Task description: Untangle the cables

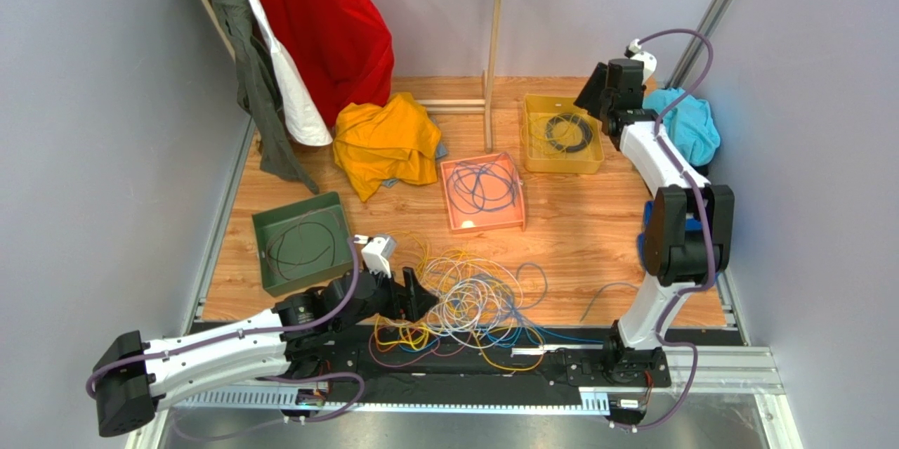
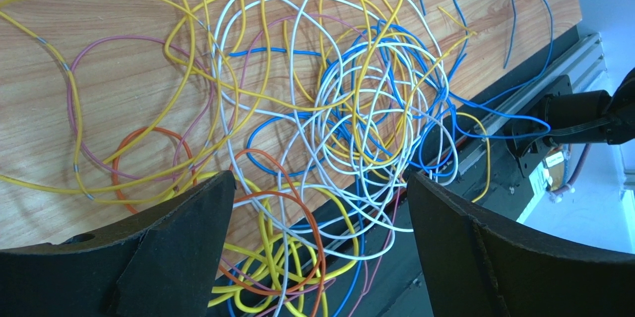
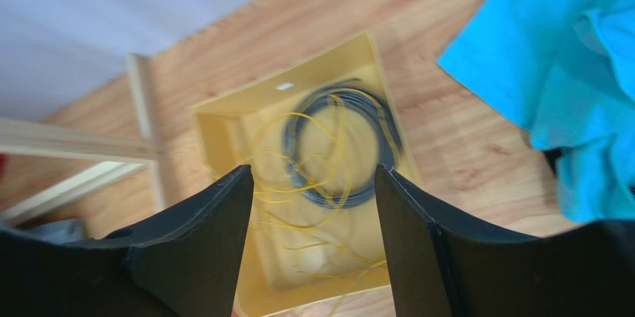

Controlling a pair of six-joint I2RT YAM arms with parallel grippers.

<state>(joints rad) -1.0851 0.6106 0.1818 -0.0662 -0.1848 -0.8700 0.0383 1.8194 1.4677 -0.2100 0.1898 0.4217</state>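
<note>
Left wrist view looks down between the wide-spread, empty jaws of the left claw (image 2: 317, 257) onto the cables (image 2: 350, 116), a loose knot of yellow, white, blue, orange and pink strands just ahead of and beneath its fingertips, with some loops spilling off the table (image 2: 30, 56) edge. They look light, limp and springy, and likely to drag their neighbours along. An outlying loop, such as the orange one (image 2: 149, 130) near the left finger, seems a better hold than the dense middle. Right wrist view shows the right claw (image 3: 313, 250) only partly open and holding nothing, directly above the yellow tray (image 3: 212, 127), which contains a black coil (image 3: 376, 131) and thin yellow wire (image 3: 294, 118). Only the top external view reveals the orange tray (image 1: 446, 196) and green tray (image 1: 298, 205), each with cable inside.
</note>
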